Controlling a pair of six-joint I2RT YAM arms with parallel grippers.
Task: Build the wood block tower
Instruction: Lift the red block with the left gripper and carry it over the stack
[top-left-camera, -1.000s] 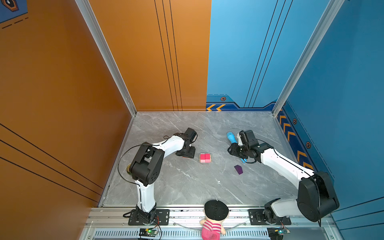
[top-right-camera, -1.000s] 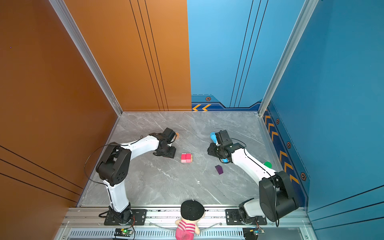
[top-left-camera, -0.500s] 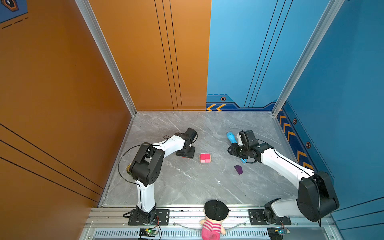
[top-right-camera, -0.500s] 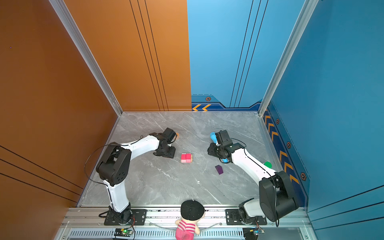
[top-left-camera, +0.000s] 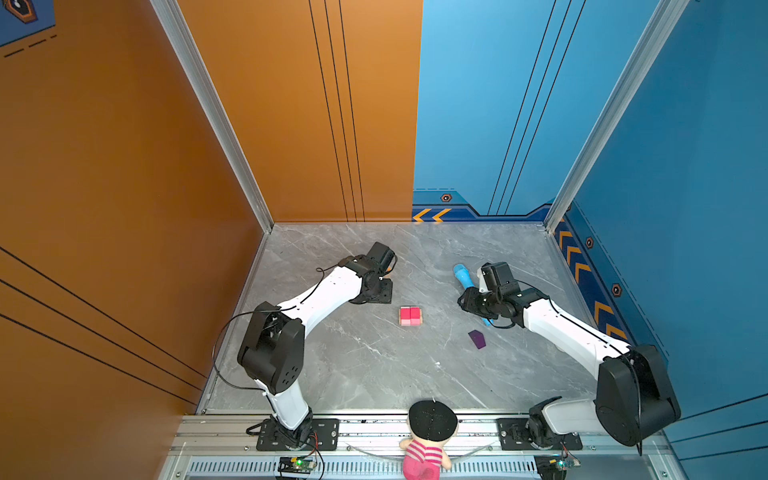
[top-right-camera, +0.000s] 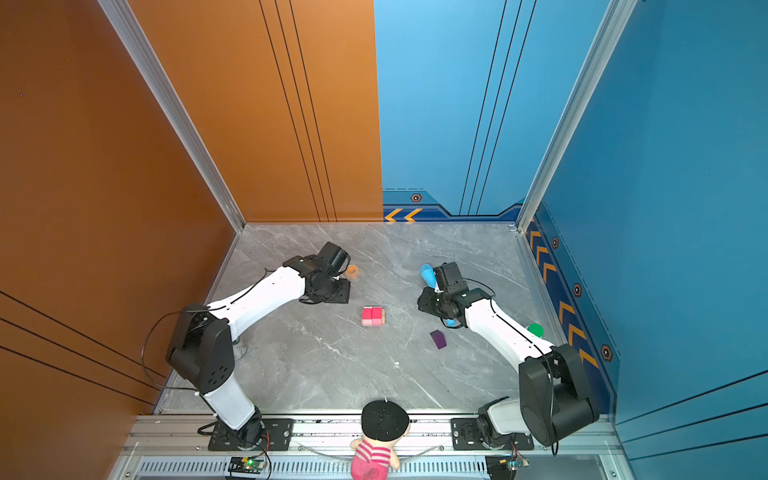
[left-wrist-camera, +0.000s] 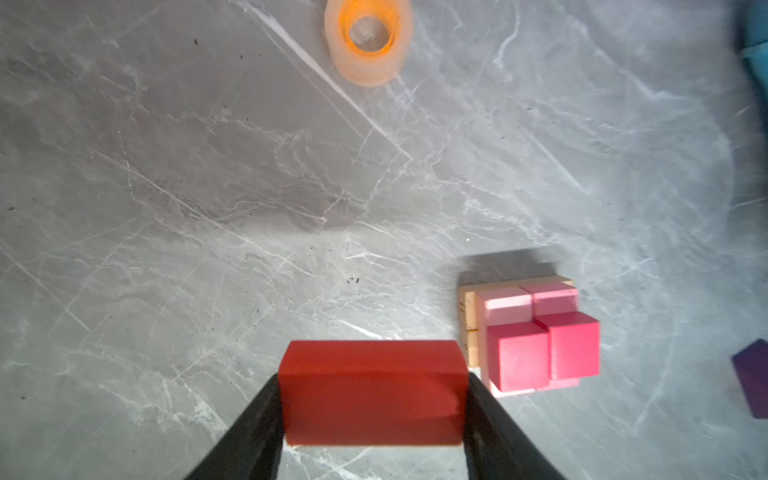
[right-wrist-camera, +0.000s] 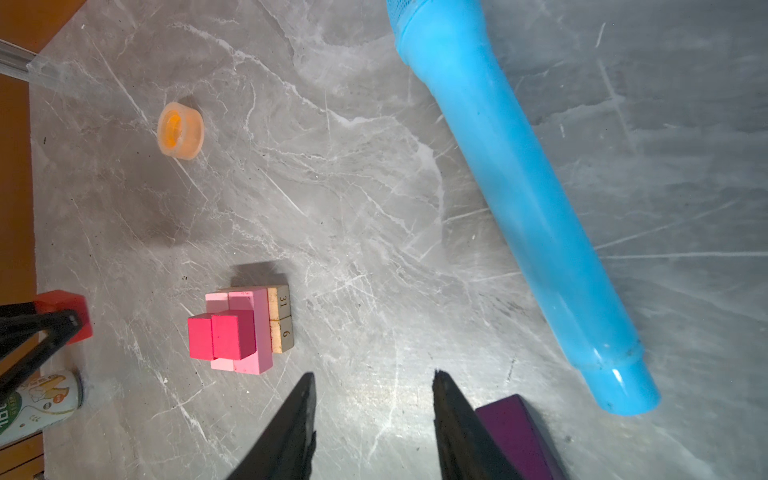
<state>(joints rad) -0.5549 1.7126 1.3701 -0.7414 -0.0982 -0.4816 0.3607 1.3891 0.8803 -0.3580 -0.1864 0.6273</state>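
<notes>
On the tabletop (top-left-camera: 374, 374), between the arms: stack (top-left-camera: 410, 316) of three layers; two tan slabs (right-wrist-camera: 281, 318) at the base, two pink bricks (left-wrist-camera: 505, 305) across them, two cubes (left-wrist-camera: 544, 353) on top, set toward one end of the bricks
Left end effector (left-wrist-camera: 374, 401): closed on the red brick (left-wrist-camera: 372, 374), jaws on its two short ends; beside the stack, apart from it
Right end effector (right-wrist-camera: 372, 374): jaws apart, nothing between them; purple piece (right-wrist-camera: 511, 432) lies just beside one jaw
Step, by my judgement: red brick onto the cubes; purple piece to follow
Doing it well: raise the brick above the cube tops before crossing over; turn it so its length spans both cubes; lower straight, let it seat flat, open slowly; a sideways brush would likely shift the loose cubes
Clutter: tube (right-wrist-camera: 519, 199) by the right arm; tape ring (left-wrist-camera: 368, 39) near the left one; neither lies between brick and stack
Wrist views only: the grip itself; neither top view shows the brick
Right wrist view only: numbers on the slab ends; a can (right-wrist-camera: 37, 399) beyond the left end effector
Top view only: a green thing (top-right-camera: 535, 330) beside the right arm, in neither wrist view
The brick is clear of the tabletop
</notes>
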